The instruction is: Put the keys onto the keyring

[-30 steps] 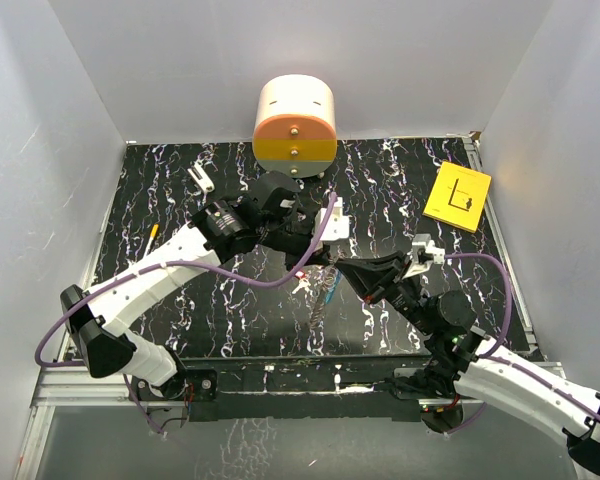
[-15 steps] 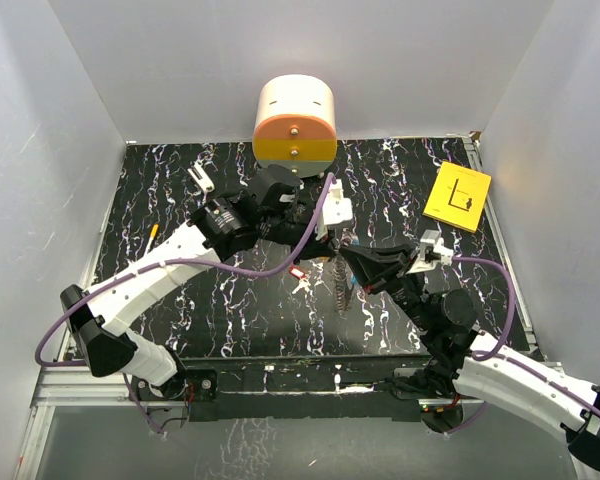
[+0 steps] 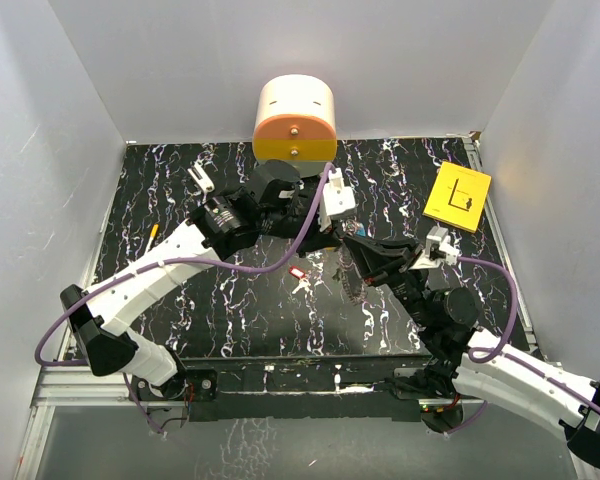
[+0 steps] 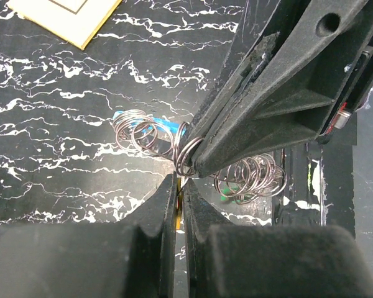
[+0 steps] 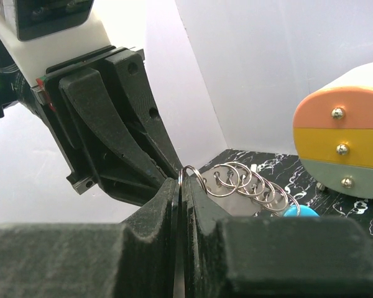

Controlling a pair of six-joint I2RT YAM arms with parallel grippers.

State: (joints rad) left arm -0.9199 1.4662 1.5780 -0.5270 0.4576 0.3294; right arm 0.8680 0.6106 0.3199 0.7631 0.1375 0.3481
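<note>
The keyring is a chain of linked steel rings (image 3: 352, 275). My right gripper (image 3: 348, 243) is shut on one of its middle rings (image 5: 188, 174) and holds it above the table; the rest hangs down. A blue key head (image 5: 298, 211) and a green one (image 4: 227, 196) show among the rings (image 4: 248, 180). My left gripper (image 4: 180, 181) meets the right gripper tip to tip at that middle ring (image 4: 185, 155). It is shut on a thin yellow sliver (image 4: 179, 208) that I cannot identify. The red key (image 3: 298, 272) lies on the table below.
A small drawer unit (image 3: 295, 125) with orange, yellow and grey fronts stands at the back wall. A yellow card (image 3: 458, 197) lies at the back right, a white clip (image 3: 201, 178) at the back left and an orange stick (image 3: 152, 233) at the left edge.
Both grippers have moved together upward, carrying the ring chain. The red key stays on the table.
</note>
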